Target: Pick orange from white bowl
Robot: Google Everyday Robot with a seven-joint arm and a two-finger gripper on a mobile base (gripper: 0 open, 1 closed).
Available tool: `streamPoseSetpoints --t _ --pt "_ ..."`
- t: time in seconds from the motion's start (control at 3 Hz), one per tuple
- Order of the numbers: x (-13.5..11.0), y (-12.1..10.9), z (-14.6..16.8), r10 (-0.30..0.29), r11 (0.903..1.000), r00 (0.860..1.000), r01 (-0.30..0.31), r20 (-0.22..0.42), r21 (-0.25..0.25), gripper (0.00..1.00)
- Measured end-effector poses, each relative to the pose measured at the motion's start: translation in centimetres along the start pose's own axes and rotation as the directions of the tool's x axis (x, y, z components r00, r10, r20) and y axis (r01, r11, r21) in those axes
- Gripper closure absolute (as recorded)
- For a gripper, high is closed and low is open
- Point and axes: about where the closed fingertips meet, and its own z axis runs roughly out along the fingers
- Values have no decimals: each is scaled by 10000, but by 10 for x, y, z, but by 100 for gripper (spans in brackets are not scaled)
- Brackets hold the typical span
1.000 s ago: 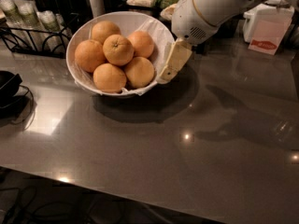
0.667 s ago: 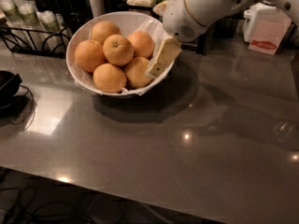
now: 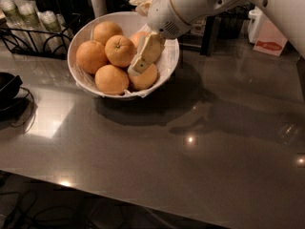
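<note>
The gripper (image 3: 138, 64) hangs tilted over the white bowl (image 3: 76, 42), its tip at the top of the fruit. It has hold of nothing, though whether it is open or closed I cannot tell from this angle. The orange (image 3: 119, 50), marked by its dark stem dimple, sits just beside the tip toward the view's left, riding on top of the pile. It looks close to touching, perhaps not quite. Being round, it has no long axis, so the coming move likely turns on shifting that way to straddle it. Right under the tip lies a plain orange (image 3: 145, 78). Behind the gripper, another orange (image 3: 137, 36) is mostly hidden by the arm (image 3: 190, 4).
</note>
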Motion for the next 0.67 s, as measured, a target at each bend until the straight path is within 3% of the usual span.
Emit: streamPoseSetpoints --t 0.33,0.67 --pt "0 0 0 -2 10000 10000 2 -2 0 5" --pt "-2 -6 9 -98 9999 9999 98 -59 46 0"
